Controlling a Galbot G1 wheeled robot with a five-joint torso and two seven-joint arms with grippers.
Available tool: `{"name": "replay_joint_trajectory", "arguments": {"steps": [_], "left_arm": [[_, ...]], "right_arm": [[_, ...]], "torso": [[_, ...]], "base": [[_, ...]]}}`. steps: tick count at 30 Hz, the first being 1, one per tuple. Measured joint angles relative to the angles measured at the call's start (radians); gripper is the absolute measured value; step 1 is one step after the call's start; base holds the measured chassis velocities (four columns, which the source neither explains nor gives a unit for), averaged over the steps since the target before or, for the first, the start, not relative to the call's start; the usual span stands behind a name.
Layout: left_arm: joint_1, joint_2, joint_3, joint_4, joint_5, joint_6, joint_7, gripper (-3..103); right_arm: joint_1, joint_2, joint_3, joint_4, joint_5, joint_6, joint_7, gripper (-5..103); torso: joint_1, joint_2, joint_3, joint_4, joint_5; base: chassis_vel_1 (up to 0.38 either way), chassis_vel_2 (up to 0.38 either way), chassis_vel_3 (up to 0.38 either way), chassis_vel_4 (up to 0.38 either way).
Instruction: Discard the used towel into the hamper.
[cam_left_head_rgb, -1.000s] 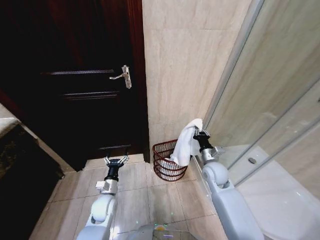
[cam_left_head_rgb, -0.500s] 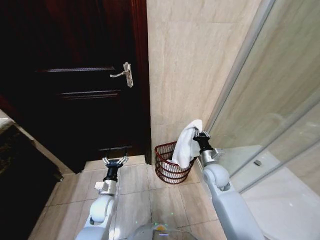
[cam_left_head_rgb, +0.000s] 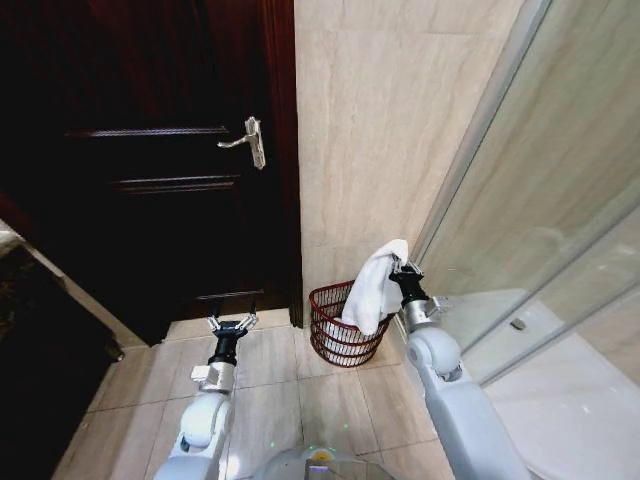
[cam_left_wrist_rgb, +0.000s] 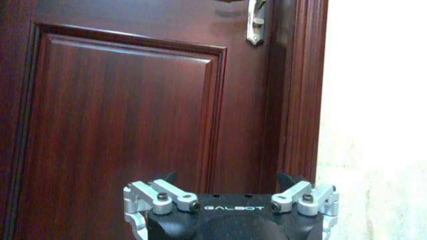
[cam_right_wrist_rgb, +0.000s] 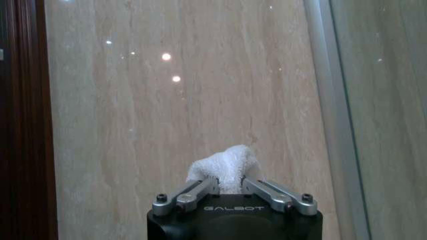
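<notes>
We are facing a corner: the door (cam_left_head_rgb: 170, 170) is standing to our left, the wall (cam_left_head_rgb: 390, 130) ahead, the glass panel (cam_left_head_rgb: 540, 200) to our right. The hamper (cam_left_head_rgb: 338, 338) is sitting on the floor (cam_left_head_rgb: 290, 390) at the foot of the wall, just right of the door. Our right gripper (cam_left_head_rgb: 404, 268) is pinching the towel (cam_left_head_rgb: 374, 290), which is hanging over the hamper's right rim. Our left gripper (cam_left_head_rgb: 231, 324) is hovering left of the hamper, before the door.

One of nearly everything, two grippers.
One white towel (cam_left_head_rgb: 375, 288), one red-brown wire hamper (cam_left_head_rgb: 336, 336), one dark wooden door (cam_left_head_rgb: 150, 150) with one metal lever handle (cam_left_head_rgb: 246, 139), and two grippers: left gripper (cam_left_head_rgb: 231, 325), right gripper (cam_left_head_rgb: 402, 268).
</notes>
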Motion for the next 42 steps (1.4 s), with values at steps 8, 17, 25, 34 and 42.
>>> {"name": "replay_joint_trajectory", "arguments": {"steps": [8,17,25,34,42], "left_arm": [[0.003,-0.003,-0.002,-0.004,0.002,-0.001,0.000,100],[0.005,-0.010,0.005,0.005,0.015,-0.004,0.001,100],[-0.002,-0.017,0.014,0.012,0.035,0.002,0.001,100],[-0.001,-0.017,0.010,0.011,0.038,0.011,0.001,100],[-0.001,-0.017,-0.024,0.013,0.015,0.010,0.000,100]], "right_arm": [[-0.006,-0.002,-0.003,0.006,0.006,0.000,-0.002,3],[0.082,-0.036,-0.050,-0.027,0.073,-0.055,0.001,3],[0.177,-0.056,-0.074,-0.091,0.140,-0.086,0.016,3],[0.217,-0.056,-0.087,-0.129,0.153,-0.104,0.017,3],[0.288,-0.059,-0.129,-0.197,0.176,-0.110,0.020,3]], "torso": [[-0.013,-0.033,-0.020,-0.0001,0.0000],[-0.029,-0.073,-0.044,0.0001,-0.0001],[-0.041,-0.106,-0.064,0.0001,0.0000],[-0.054,-0.139,-0.085,-0.0002,-0.0001],[-0.064,-0.168,-0.103,0.0001,0.0000]], "base": [[0.000,0.000,0.000,0.000],[0.000,0.000,0.000,0.000],[0.000,0.000,0.000,0.000],[0.000,0.000,0.000,0.000],[0.000,0.000,0.000,0.000]]}}
